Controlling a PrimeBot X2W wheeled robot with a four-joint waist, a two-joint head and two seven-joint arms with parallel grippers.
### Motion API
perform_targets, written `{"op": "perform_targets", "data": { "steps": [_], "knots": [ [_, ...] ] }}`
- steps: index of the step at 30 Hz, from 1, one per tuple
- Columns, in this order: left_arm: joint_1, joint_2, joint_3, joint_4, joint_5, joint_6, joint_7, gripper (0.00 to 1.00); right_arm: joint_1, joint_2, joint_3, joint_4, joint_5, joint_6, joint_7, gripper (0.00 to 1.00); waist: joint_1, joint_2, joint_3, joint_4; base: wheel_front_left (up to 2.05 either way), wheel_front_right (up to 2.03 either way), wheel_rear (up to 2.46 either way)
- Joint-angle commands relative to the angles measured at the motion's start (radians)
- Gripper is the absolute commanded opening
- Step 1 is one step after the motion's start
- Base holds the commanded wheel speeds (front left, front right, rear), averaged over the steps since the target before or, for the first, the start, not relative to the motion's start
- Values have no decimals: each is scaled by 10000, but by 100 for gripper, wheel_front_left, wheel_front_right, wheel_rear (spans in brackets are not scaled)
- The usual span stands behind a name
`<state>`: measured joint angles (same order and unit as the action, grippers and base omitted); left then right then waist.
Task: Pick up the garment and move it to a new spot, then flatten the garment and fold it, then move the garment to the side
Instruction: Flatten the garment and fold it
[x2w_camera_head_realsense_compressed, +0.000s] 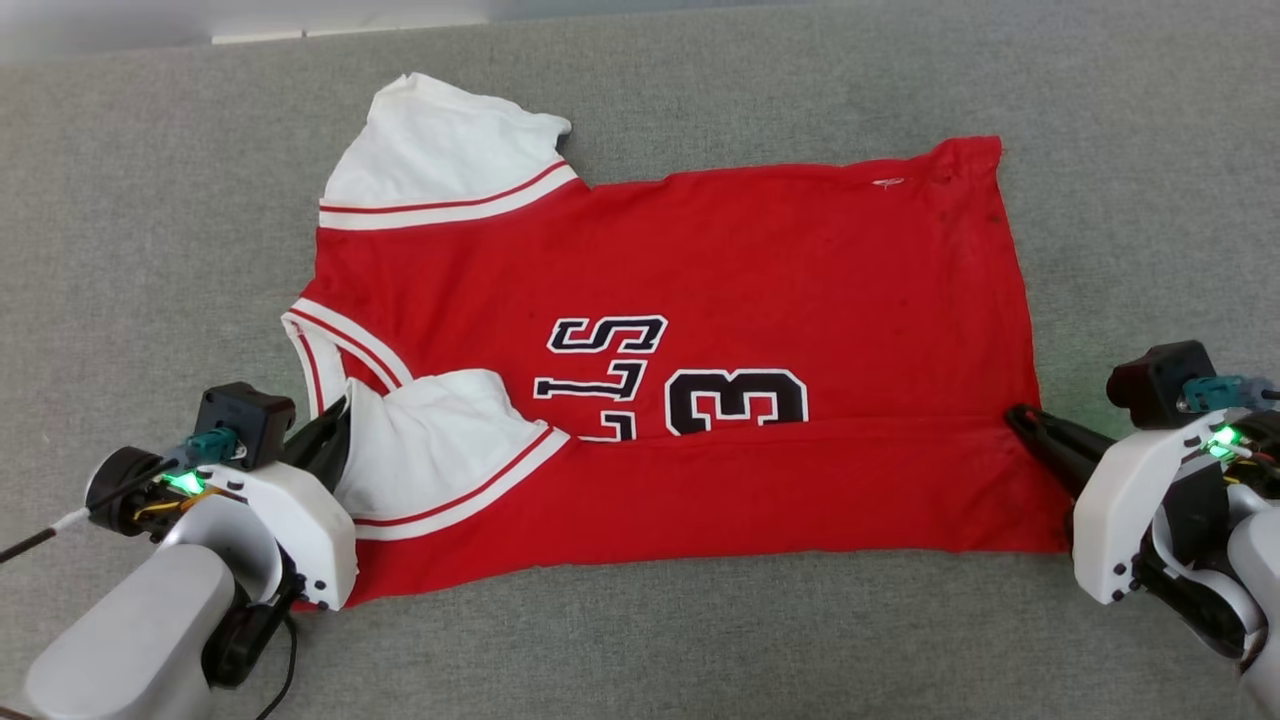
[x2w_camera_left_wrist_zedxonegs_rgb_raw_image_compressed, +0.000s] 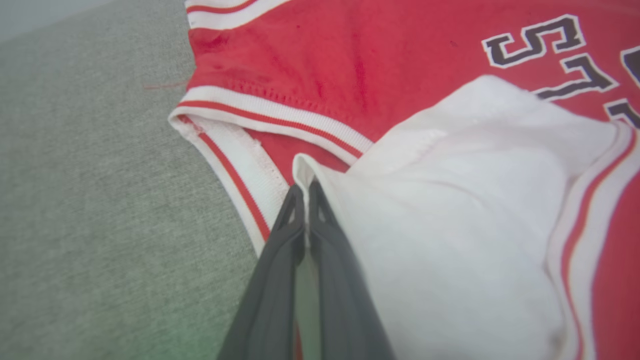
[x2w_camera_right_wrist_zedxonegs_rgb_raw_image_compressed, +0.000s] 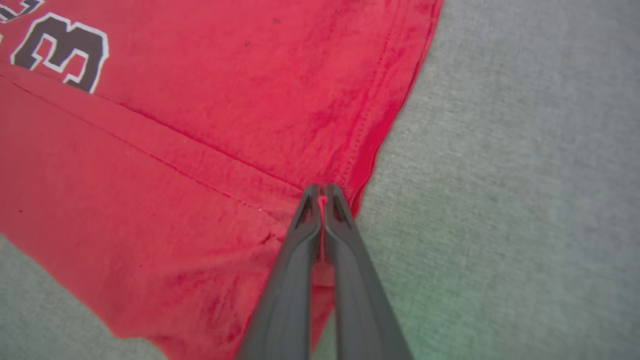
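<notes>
**Firmly pinched at both ends, garment (x2w_camera_head_realsense_compressed: 750, 260) lies part-folded on grey worktop (x2w_camera_head_realsense_compressed: 150, 200)**

The red jersey is seen spread sideways across the cloth-covered surface, neck toward the robot's left and hem toward its right. Its near long edge is folded up over the body, so that the lower parts of the black, white-outlined lettering (x2w_camera_head_realsense_compressed: 735, 400) are covered. At the neck end a white-lined flap (x2w_camera_head_realsense_compressed: 430, 440) with striped trim is turned out. Its edge is gripped by the left pincer (x2w_camera_left_wrist_zedxonegs_rgb_raw_image_compressed: 305, 192), whose dark fingers are pressed together on the white cloth. At the hem end the folded red layer is nipped by the right pincer (x2w_camera_right_wrist_zedxonegs_rgb_raw_image_compressed: 322, 195), likewise closed, with a sliver of red fabric caught between the tips.
</notes>
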<state>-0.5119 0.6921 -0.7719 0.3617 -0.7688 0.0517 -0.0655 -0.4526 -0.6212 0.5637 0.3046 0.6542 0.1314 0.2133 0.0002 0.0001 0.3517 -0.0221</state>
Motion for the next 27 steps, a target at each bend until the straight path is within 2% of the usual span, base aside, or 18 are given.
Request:
{"op": "perform_targets", "data": {
  "steps": [1, 3, 4, 5, 6, 7, 10, 15, 23, 27],
  "knots": [
    [-23, -97, -99, 272, -2, -105, -15, 0, 8, 71, 165, 165, 111, -13, 0, 0, -2, -1, -81, -7, 0, 0, 0],
    [-14, -231, -171, 626, -113, -274, 26, 0, -56, 73, 314, 192, 163, -11, -69, 0, -2, -1, -215, -16, 0, 0, 0],
    [-17, -294, -162, 758, -189, -341, 53, 49, -73, 83, 372, 184, 231, -11, -111, 15, -2, -1, -299, -11, 0, 0, 0],
    [-58, -307, -184, 877, -200, -414, 77, 100, -78, 77, 392, 157, 265, -11, -196, 37, -2, -1, -394, 12, 0, 0, 0],
    [-144, -290, -194, 939, -160, -455, 17, 100, -79, 54, 378, 136, 279, -11, -300, 60, -2, -1, -486, 41, 0, 0, 0],
    [-198, -263, -179, 986, -125, -481, -33, 100, -70, 40, 357, 107, 269, -11, -425, 100, -2, -1, -581, 60, 0, 0, 0],
    [-301, -215, -140, 981, -187, -580, 26, 100, 89, 2, 324, 17, 281, -11, -634, 100, -2, -1, -874, 142, 0, 0, 0],
    [-577, 185, -184, 571, -126, -532, 634, 100, 322, -64, 142, -176, 170, -11, -817, 100, -2, -1, -1228, 299, 0, 0, 0],
    [-1197, 904, -432, -444, -730, -952, 3150, 100, 615, -58, -154, -255, 5, -11, -697, 100, -2, -1, -1528, 456, 0, 0, 0],
    [-1577, 1188, -610, -954, -1518, -1258, 5143, 100, 679, 5, -228, -323, -29, -11, -628, 100, -2, -1, -1567, 470, 0, 0, 0]
  ]
}}
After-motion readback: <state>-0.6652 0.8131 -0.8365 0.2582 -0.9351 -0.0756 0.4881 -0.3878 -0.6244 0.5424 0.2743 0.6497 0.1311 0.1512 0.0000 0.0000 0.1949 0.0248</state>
